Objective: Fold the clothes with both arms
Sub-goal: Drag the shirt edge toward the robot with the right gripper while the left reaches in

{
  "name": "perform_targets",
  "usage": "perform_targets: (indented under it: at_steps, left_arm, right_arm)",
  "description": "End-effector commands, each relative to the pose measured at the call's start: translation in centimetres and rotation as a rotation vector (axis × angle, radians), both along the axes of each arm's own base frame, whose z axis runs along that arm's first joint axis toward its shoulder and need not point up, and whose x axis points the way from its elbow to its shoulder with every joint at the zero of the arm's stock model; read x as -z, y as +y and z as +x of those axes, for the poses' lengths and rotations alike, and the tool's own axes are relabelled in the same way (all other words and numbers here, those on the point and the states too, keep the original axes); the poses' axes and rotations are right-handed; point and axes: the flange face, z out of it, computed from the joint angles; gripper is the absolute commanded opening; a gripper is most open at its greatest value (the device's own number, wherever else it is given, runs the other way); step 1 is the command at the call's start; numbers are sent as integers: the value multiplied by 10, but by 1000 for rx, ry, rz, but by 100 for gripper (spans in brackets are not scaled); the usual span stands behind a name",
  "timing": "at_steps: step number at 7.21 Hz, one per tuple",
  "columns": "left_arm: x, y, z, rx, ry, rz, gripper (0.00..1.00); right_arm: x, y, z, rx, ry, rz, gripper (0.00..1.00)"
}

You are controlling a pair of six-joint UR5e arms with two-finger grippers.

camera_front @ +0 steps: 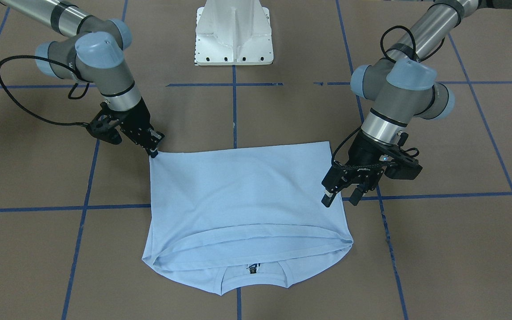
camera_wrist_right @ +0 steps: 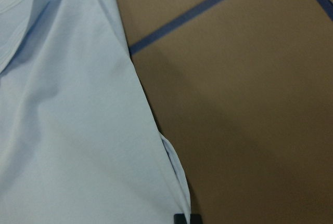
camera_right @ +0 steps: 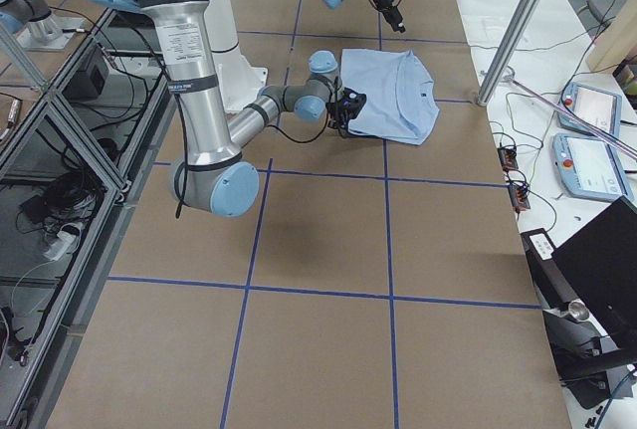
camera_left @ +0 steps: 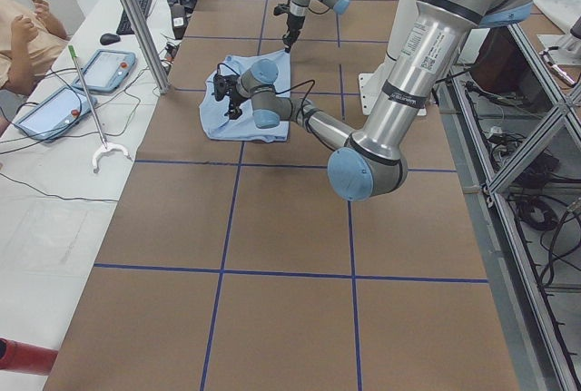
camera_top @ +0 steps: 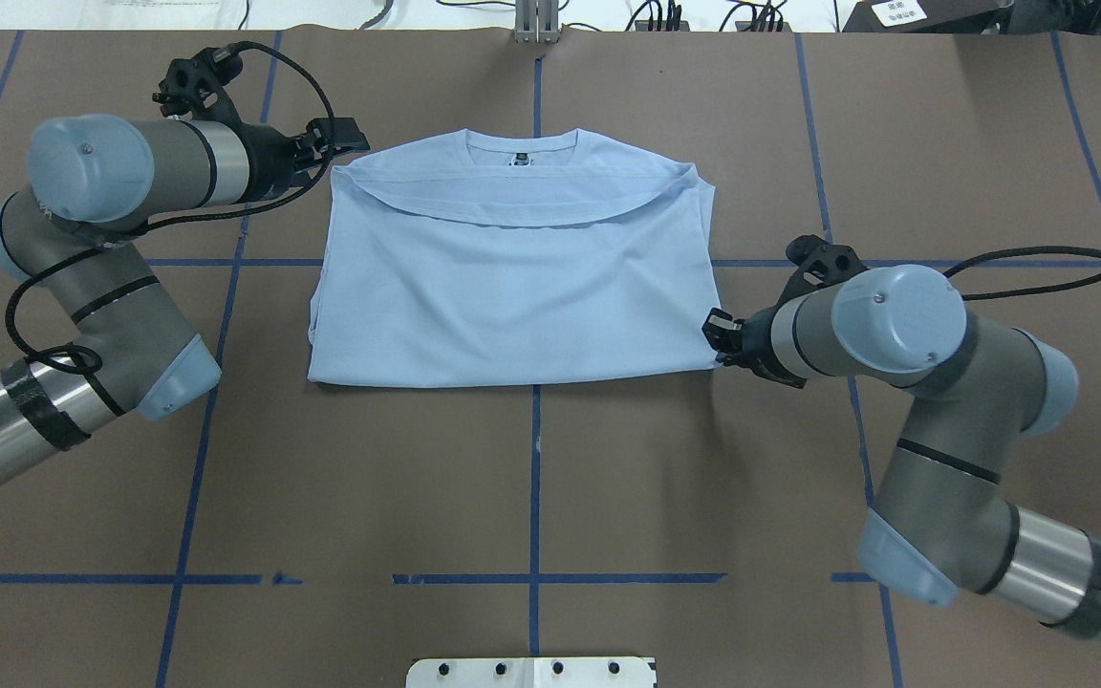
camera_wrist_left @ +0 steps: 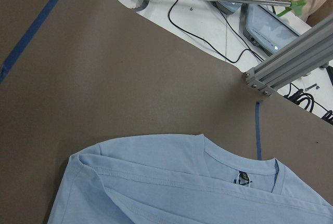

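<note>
Lying flat on the brown table (camera_top: 369, 478), one light blue T-shirt (camera_top: 512, 287), folded over with its hem just short of the collar (camera_top: 522, 145). Right gripper (camera_front: 154, 151): jaws pinched together on the shirt's robot-side corner. Left gripper (camera_front: 340, 200): jaws apart, above the shirt's shoulder edge.

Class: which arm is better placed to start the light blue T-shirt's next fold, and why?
Right, probably: the right gripper pinches a corner of the light blue T-shirt; the left gripper hangs open, holding nothing.

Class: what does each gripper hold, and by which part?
The right gripper pinches the T-shirt by its robot-side fold corner; the left gripper is open, holding nothing.
</note>
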Motion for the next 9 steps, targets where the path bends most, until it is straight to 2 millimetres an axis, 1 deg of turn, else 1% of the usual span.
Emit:
perform_targets:
  at_steps: [1, 2, 3, 4, 5, 6, 7, 8, 9]
  left_arm:
    - [18, 20, -12, -11, 35, 29, 100]
    - [25, 31, -19, -25, 93, -13, 100]
    - [43, 49, -14, -50, 145, -35, 100]
    - [55, 64, -19, -61, 140, -46, 100]
    - [66, 94, -25, -91, 129, -63, 100]
    - [81, 115, -33, -89, 151, -140, 100]
    - [100, 144, -28, -140, 163, -222, 100]
    - [106, 170, -14, -201, 154, -323, 100]
    - [98, 193, 11, -236, 97, -393, 100]
  right_arm:
    - [51, 113, 44, 144, -29, -104, 0]
    - [64, 162, 37, 195, -19, -187, 0]
    - [63, 214, 35, 282, -4, -222, 0]
    - [52, 243, 35, 335, 31, -214, 6]
    - [51, 250, 30, 302, 40, -178, 99]
    - [48, 249, 30, 288, 46, -178, 100]
    - [51, 229, 37, 216, 34, -178, 100]
    - [60, 195, 46, 75, 8, -148, 100]
    - [79, 150, 52, -38, -39, -117, 100]
